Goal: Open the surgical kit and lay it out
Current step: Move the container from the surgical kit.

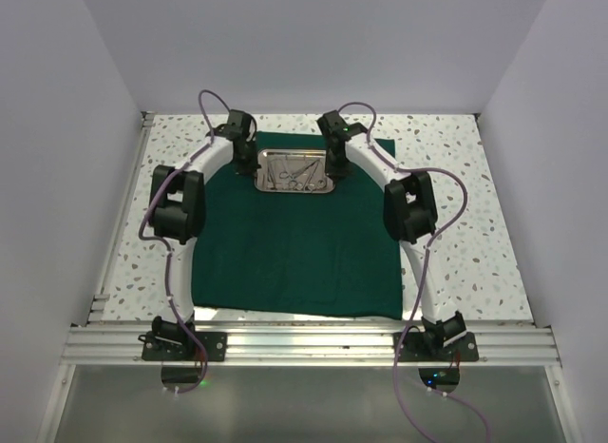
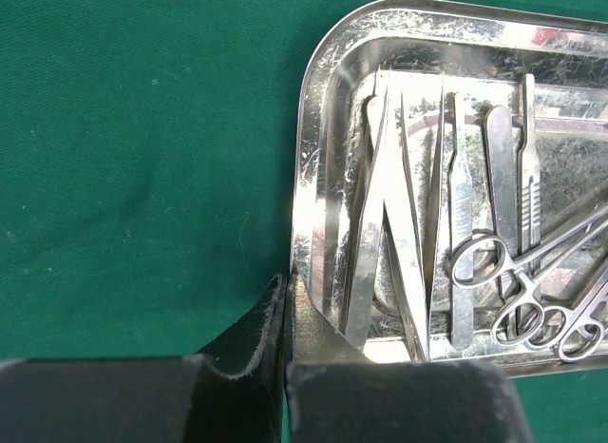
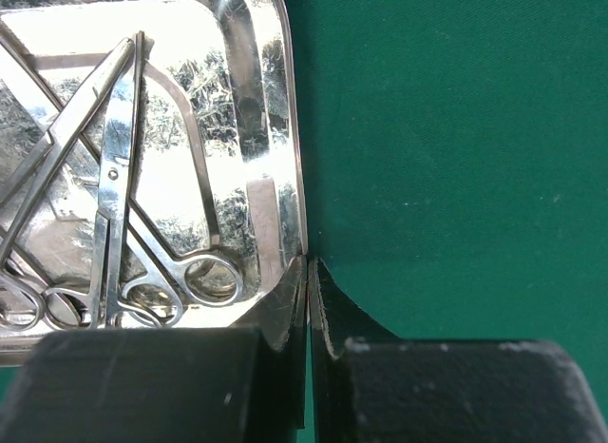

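I am seeing the cloth wrap (image 1: pixel 294 253) lying spread out on the table (image 1: pixel 475 148), between the two arms. The steel tray (image 2: pixel 446 20) is sitting on the cloth's far part, near the middle of its width. The instruments are lying inside the tray. The tweezers (image 2: pixel 394 224) are resting toward its left edge, and the ring-handled scissors (image 3: pixel 114 177) toward its right. The left gripper (image 2: pixel 285 291) is meeting the tray's left rim, and the right gripper (image 3: pixel 309 272) is meeting its right rim.
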You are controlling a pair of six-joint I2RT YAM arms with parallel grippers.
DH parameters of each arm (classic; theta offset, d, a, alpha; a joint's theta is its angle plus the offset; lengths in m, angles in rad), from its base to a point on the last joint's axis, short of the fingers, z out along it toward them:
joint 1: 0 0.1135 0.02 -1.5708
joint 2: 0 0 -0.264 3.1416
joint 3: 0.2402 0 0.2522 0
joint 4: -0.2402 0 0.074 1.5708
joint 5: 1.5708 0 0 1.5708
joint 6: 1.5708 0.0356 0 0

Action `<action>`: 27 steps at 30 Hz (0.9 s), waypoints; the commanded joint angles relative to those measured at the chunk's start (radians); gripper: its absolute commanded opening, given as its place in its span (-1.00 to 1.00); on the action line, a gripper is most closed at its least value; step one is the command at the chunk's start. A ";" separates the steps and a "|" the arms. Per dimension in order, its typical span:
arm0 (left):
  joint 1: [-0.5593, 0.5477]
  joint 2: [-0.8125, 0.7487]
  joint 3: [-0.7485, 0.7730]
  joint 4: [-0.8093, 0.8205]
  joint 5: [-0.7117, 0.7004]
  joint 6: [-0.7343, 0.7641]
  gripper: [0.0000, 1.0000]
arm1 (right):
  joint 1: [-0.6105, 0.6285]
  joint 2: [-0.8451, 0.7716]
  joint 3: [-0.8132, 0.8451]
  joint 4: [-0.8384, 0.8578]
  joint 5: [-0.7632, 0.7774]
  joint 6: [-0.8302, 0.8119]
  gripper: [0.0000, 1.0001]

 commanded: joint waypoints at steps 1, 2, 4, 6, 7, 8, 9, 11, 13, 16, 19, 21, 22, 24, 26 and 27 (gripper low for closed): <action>-0.007 -0.040 -0.053 -0.046 -0.026 0.023 -1.00 | -0.003 -0.037 -0.082 -0.040 -0.020 -0.011 -1.00; -0.009 -0.054 -0.060 -0.044 -0.028 0.024 -1.00 | -0.006 -0.051 -0.094 -0.035 -0.021 -0.013 -1.00; -0.013 -0.095 -0.073 -0.046 -0.031 0.027 -1.00 | -0.004 -0.087 -0.131 -0.029 -0.030 -0.017 -1.00; -0.016 -0.126 -0.101 -0.053 -0.031 0.029 -1.00 | -0.003 -0.140 -0.169 -0.028 -0.038 -0.022 -1.00; -0.018 -0.156 -0.110 -0.058 -0.055 0.029 -1.00 | -0.001 -0.159 -0.185 -0.029 -0.040 -0.023 -1.00; -0.018 -0.173 -0.139 -0.059 -0.061 0.027 -1.00 | -0.003 -0.179 -0.198 -0.035 -0.049 -0.025 -1.00; -0.021 -0.211 -0.158 -0.059 -0.066 0.026 -1.00 | -0.003 -0.214 -0.229 -0.038 -0.052 -0.028 -1.00; -0.024 -0.250 -0.213 -0.056 -0.081 0.021 -1.00 | 0.003 -0.254 -0.263 -0.042 -0.058 -0.028 -1.00; -0.027 -0.306 -0.251 -0.050 -0.084 0.021 -1.00 | 0.009 -0.309 -0.315 -0.042 -0.064 -0.028 -1.00; -0.032 -0.379 -0.323 -0.053 -0.095 0.020 -1.00 | 0.023 -0.378 -0.395 -0.049 -0.073 -0.028 -1.00; -0.044 -0.455 -0.453 -0.047 -0.101 0.004 -1.00 | 0.046 -0.470 -0.517 -0.045 -0.078 -0.025 -1.00; -0.070 -0.520 -0.516 -0.039 -0.120 -0.017 -1.00 | 0.060 -0.515 -0.640 -0.031 -0.083 -0.014 -1.00; -0.082 -0.541 -0.549 -0.036 -0.124 -0.028 -1.00 | 0.075 -0.568 -0.684 -0.025 -0.086 -0.011 -1.00; -0.122 -0.601 -0.645 -0.029 -0.127 -0.063 -1.00 | 0.094 -0.614 -0.810 -0.003 -0.086 0.007 -1.00; -0.151 -0.638 -0.731 -0.030 -0.126 -0.110 -1.00 | 0.117 -0.674 -0.884 0.014 -0.096 0.027 -1.00; -0.179 -0.675 -0.759 -0.033 -0.123 -0.126 -1.00 | 0.134 -0.689 -0.948 0.017 -0.099 0.033 -1.00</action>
